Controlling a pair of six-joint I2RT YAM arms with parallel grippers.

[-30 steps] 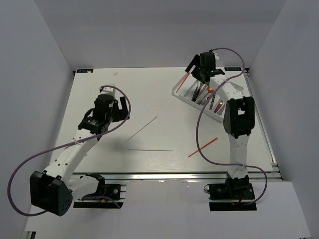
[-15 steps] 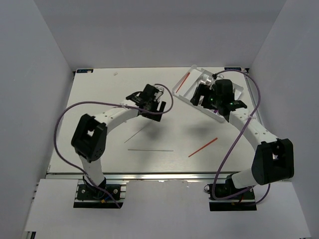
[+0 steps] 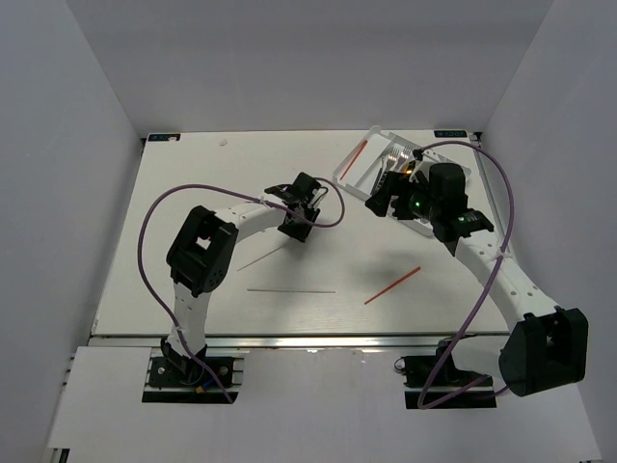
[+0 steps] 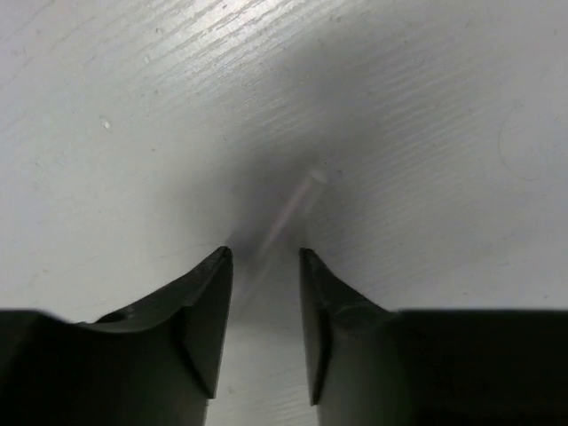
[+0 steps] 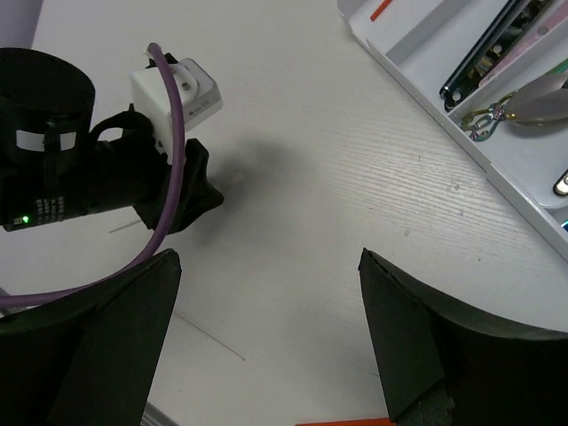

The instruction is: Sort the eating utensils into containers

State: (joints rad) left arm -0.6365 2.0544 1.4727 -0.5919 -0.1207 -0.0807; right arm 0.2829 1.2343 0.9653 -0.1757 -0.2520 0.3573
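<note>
A pale chopstick (image 3: 262, 258) lies slanted at mid-table. My left gripper (image 3: 295, 229) is low over its far end. In the left wrist view the blurred chopstick tip (image 4: 293, 209) lies in the gap between the fingers (image 4: 213, 297). The jaws are narrowed but still apart, not pinching it. A second pale chopstick (image 3: 289, 290) and a red chopstick (image 3: 392, 285) lie nearer the front. The white tray (image 3: 339, 177) with its containers holds a red chopstick (image 3: 353, 159) and several utensils (image 5: 497, 53). My right gripper (image 3: 378, 203) hovers wide open beside the tray's near-left edge, holding nothing.
The right wrist view shows the left arm's wrist and purple cable (image 5: 169, 115) close on its left. The tray wall (image 5: 417, 93) is at its upper right. Grey walls enclose the table on three sides.
My left arm swung from the table's left to the slanted chopstick's far end, and its jaws narrowed. My right gripper came off the tray toward the front, still open.
</note>
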